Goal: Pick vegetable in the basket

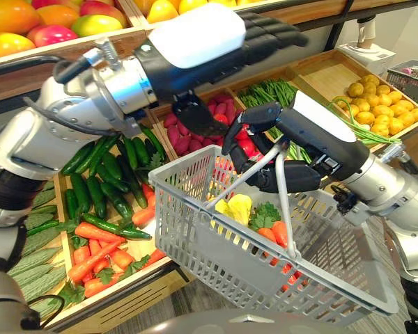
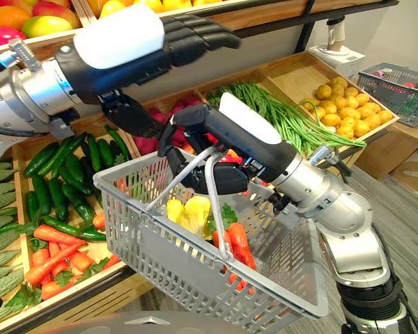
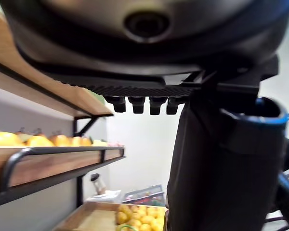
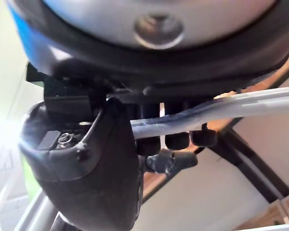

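Observation:
A grey plastic basket [image 1: 216, 259] hangs in front of the produce shelf, tilted. My right hand [image 1: 292, 149] is shut on its two raised handles [image 4: 231, 103], fingers curled round them. Inside lie a yellow vegetable [image 1: 237, 207], some carrots [image 1: 277, 233] and a bit of leafy green. My left hand [image 1: 216, 42] hovers above the basket's far side, open, with straight fingers [image 3: 139, 103] and the thumb hanging down; it holds nothing.
The slanted shelf behind holds trays of cucumbers [image 1: 97, 181], carrots [image 1: 97, 254], red vegetables [image 1: 188, 132], green beans [image 1: 272, 94] and potatoes [image 1: 376, 104]. An upper shelf carries fruit [image 1: 49, 24]. Another basket [image 1: 414, 76] stands at the far right.

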Controlling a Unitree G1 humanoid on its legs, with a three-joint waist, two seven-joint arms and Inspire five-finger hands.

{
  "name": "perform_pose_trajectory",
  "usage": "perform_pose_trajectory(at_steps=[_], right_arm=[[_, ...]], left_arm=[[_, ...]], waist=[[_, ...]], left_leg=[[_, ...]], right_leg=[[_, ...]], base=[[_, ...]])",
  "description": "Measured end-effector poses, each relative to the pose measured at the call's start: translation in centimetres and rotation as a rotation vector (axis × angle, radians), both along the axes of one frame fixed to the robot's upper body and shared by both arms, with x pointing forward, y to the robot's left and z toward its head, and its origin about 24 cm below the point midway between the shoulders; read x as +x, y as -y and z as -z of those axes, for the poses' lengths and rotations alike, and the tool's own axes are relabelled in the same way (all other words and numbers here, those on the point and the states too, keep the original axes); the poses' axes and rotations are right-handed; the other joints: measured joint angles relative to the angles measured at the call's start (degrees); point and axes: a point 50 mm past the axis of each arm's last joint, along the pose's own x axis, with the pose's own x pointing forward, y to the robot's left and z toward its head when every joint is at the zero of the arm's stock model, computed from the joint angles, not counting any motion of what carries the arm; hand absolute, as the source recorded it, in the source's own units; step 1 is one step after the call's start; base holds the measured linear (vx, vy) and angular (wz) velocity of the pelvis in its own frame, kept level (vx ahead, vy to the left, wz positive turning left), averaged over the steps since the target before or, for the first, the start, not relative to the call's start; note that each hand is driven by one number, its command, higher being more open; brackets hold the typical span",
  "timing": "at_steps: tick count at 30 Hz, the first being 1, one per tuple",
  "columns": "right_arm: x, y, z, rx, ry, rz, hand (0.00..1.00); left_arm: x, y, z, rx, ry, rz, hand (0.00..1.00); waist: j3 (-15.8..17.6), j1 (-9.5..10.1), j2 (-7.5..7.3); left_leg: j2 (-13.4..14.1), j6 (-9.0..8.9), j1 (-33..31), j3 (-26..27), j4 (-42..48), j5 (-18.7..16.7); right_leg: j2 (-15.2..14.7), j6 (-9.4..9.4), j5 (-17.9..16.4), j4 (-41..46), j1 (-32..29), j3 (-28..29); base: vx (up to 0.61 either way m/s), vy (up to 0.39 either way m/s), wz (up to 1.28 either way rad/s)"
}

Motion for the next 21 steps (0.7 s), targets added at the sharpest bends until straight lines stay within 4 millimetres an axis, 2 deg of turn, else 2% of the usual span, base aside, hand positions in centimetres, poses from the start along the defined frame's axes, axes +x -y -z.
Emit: perform_pose_trajectory(at_steps=[2,4,5,6,7,9,10,11,12,15,21], right_arm=[[-0.2,1.2,-0.2,0.007,0.009,0.06,0.0],[-0.4,3.1,-0.1,0.015,0.002,0.156,0.0],[-0.4,3.6,0.0,0.017,-0.002,0.184,0.0],[-0.5,4.8,0.2,0.021,-0.014,0.241,0.0],[-0.5,5.4,0.3,0.023,-0.023,0.273,0.0],[-0.7,8.1,0.8,0.029,-0.061,0.405,0.0],[-0.9,8.7,1.0,0.023,-0.069,0.444,0.0],[-1.2,10.3,1.5,0.01,-0.098,0.528,0.0],[-1.2,10.8,1.7,0.007,-0.109,0.556,0.0],[-1.4,12.4,2.3,-0.025,-0.123,0.669,0.0],[-2.1,13.3,3.2,-0.053,-0.144,0.742,0.0]], left_arm=[[0.6,-2.3,0.1,-0.084,-0.013,-0.097,1.0],[0.7,-5.9,0.4,-0.203,-0.028,-0.24,1.0],[0.6,-6.8,0.7,-0.23,-0.033,-0.275,1.0],[0.2,-8.5,1.3,-0.269,-0.045,-0.336,1.0],[-0.1,-9.2,1.7,-0.288,-0.059,-0.365,1.0],[-1.3,-11.8,3.7,-0.35,-0.132,-0.455,1.0],[-1.5,-12.2,4.2,-0.367,-0.154,-0.465,1.0],[-2.1,-12.9,5.7,-0.427,-0.211,-0.476,1.0],[-2.4,-13.1,6.3,-0.448,-0.231,-0.48,1.0],[-3.7,-12.3,7.7,-0.485,-0.278,-0.43,1.0],[-4.9,-12.7,12.3,-0.633,-0.426,-0.456,1.0]], waist=[[-0.11,0.0,-0.01],[-0.59,-0.08,-0.33],[-0.7,-0.06,-0.43],[-0.99,0.04,-0.67],[-1.13,0.19,-0.81],[-2.0,0.84,-1.45],[-2.3,1.2,-1.6],[-3.11,1.87,-1.93],[-3.22,1.97,-2.07],[-3.71,2.15,-2.81],[-4.27,1.71,-1.98]], left_leg=[[-0.01,-0.02,0.01,-0.37,-0.32,0.22],[-0.03,-0.05,0.09,-0.71,-1.27,0.98],[-0.01,-0.06,0.11,-0.79,-1.5,1.15],[0.0,-0.14,0.18,-0.95,-1.9,1.38],[0.04,-0.15,0.15,-1.02,-1.92,1.39],[0.04,-0.16,0.13,-1.17,-2.19,1.4],[0.02,-0.17,0.13,-1.22,-2.33,1.43],[-0.13,-0.13,0.23,-1.47,-2.87,1.66],[-0.14,-0.12,0.25,-1.69,-2.9,1.68],[-0.34,0.01,0.22,-2.41,-2.97,1.79],[-1.2,0.29,1.24,-2.82,-4.81,2.78]], right_leg=[[-0.03,-0.18,-0.11,0.0,0.12,-0.33],[0.06,-0.33,-0.2,-0.03,0.01,-0.81],[0.11,-0.37,-0.22,-0.03,0.0,-0.91],[0.17,-0.43,-0.25,-0.03,-0.01,-1.11],[0.19,-0.48,-0.28,-0.04,0.0,-1.21],[0.17,-0.58,-0.34,-0.13,0.0,-1.47],[0.15,-0.58,-0.34,-0.17,0.0,-1.57],[0.04,-0.61,-0.36,-0.19,0.05,-1.96],[0.0,-0.61,-0.36,-0.17,0.17,-2.14],[-0.3,-0.63,-0.38,-0.11,0.35,-2.62],[-0.96,-0.86,-0.76,0.07,0.98,-3.2]], base=[[-0.02,0.008,0.09],[-0.01,-0.001,0.09],[0.0,-0.003,0.08],[0.0,0.0,0.06],[0.0,0.003,0.06],[0.01,0.01,0.04],[0.01,0.019,0.08],[0.01,0.019,0.1],[0.01,0.025,0.13],[-0.01,0.022,0.07],[-0.05,0.015,0.05]])
